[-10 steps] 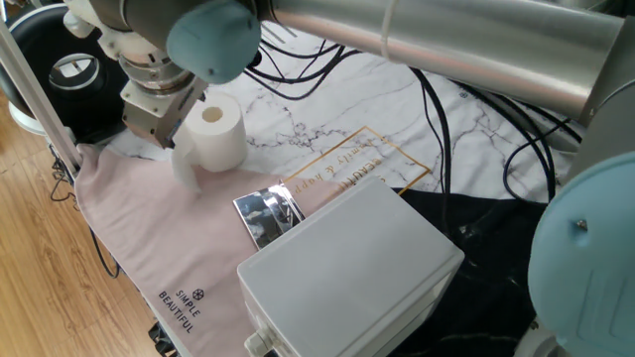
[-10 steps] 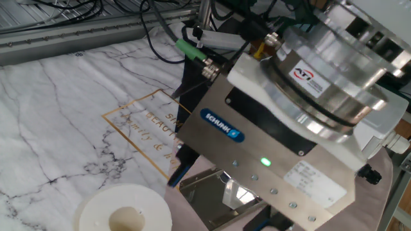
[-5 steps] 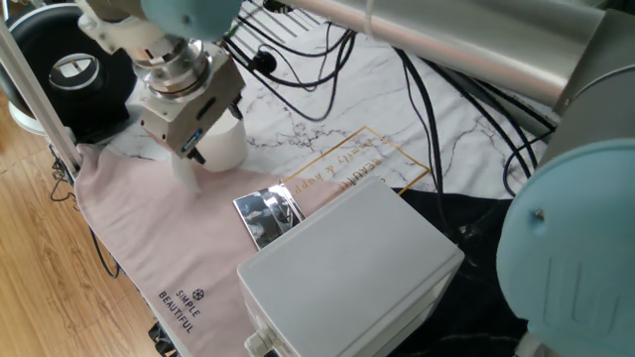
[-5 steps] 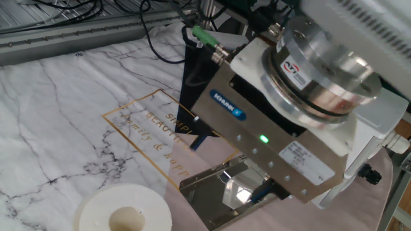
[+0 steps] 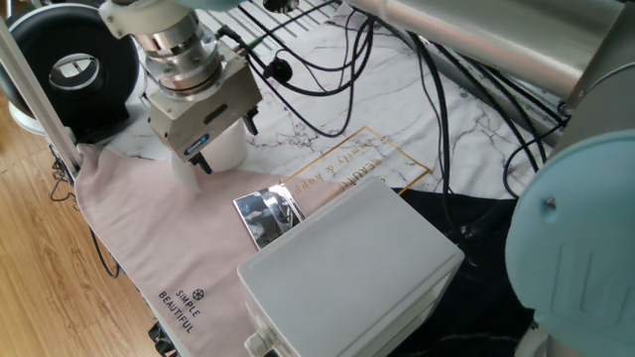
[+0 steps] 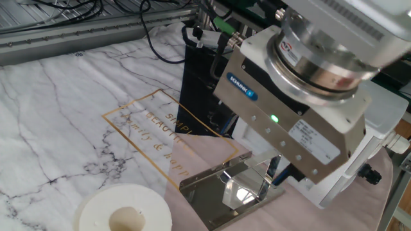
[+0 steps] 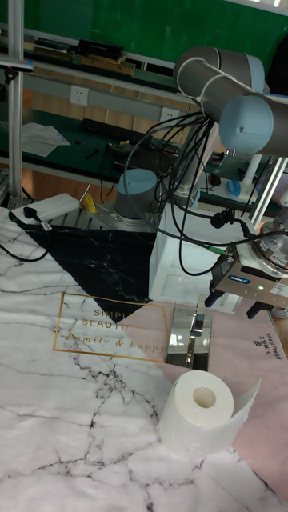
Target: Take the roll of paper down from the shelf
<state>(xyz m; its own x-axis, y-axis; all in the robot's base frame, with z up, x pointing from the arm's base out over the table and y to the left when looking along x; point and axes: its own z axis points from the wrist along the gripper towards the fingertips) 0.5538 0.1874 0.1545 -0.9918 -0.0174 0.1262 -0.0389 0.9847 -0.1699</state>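
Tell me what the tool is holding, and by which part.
Nothing. The tool hangs apart from the roll of paper, which stands on the table.

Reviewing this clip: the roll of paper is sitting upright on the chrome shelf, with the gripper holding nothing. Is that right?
Not quite. The roll of paper stands upright on the cloth-covered table, beside the chrome shelf, not on it; the tall fixed view shows this. The gripper does hold nothing.

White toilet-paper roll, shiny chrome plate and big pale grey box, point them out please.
white toilet-paper roll [image 7: 200, 406]: tall fixed view, side wall below its core.
shiny chrome plate [image 5: 266, 214]: one fixed view, mirrored top.
pale grey box [image 5: 347, 256]: one fixed view, lid centre.
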